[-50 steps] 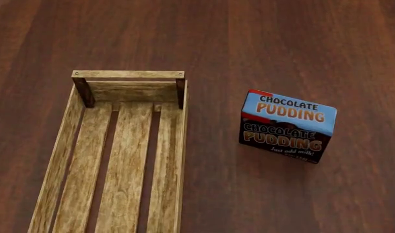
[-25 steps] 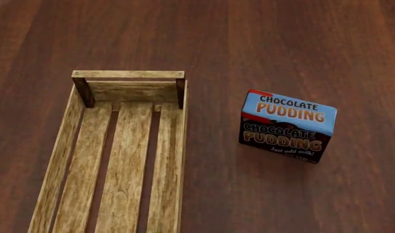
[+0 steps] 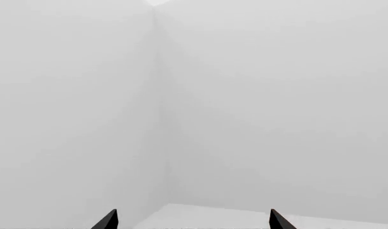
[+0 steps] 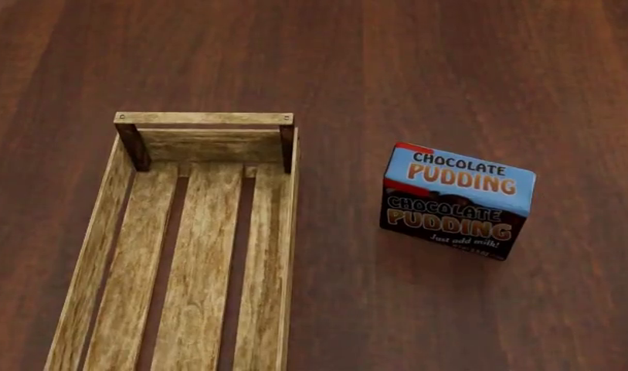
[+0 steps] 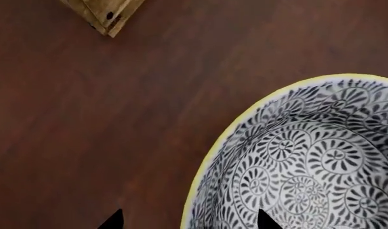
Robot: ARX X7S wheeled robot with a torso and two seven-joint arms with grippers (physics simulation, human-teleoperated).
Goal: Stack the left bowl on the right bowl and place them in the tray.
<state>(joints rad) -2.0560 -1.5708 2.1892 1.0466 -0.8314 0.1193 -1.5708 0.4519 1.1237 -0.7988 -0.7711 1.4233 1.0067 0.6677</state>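
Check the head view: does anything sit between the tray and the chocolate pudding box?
No. In the head view, only bare dark wood table lies between the tray and the chocolate pudding box; they stand apart.

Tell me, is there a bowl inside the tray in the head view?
No, the tray shows only bare slats, and no bowl appears in that view.

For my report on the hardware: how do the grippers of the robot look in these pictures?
Little shows. The left gripper and the right gripper each appear only as two black, pointed fingertips. No cables, markings or arm links are visible, and the head view shows neither arm.
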